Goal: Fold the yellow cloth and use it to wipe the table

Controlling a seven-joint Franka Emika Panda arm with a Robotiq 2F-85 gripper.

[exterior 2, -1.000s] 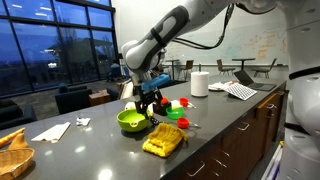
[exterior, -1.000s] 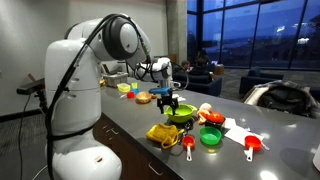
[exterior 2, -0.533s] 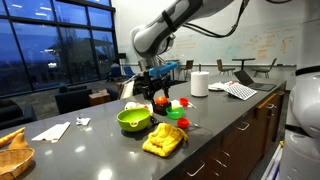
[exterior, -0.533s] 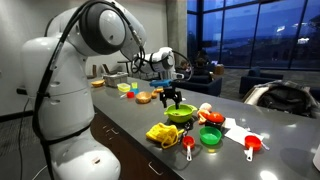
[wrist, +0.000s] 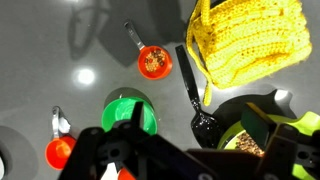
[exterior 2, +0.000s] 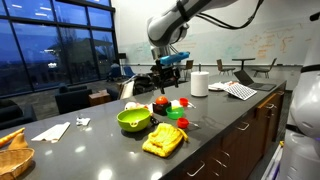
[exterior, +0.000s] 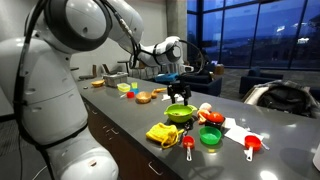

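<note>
The pincer hangs in the air over the dark surface, above the dishes near the green bowl. In the wrist view its 2 fingers stand wide apart with nothing between them. The yellow cloth lies bunched near the front edge, just beside the bowl. A red cup and a green cup sit close by.

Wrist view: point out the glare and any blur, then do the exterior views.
Wrist view: a bright glare spot on the table; cloth sharp, pincer dark and blurred. In an exterior view, the near arm looks soft; windows show dusk blue.
</note>
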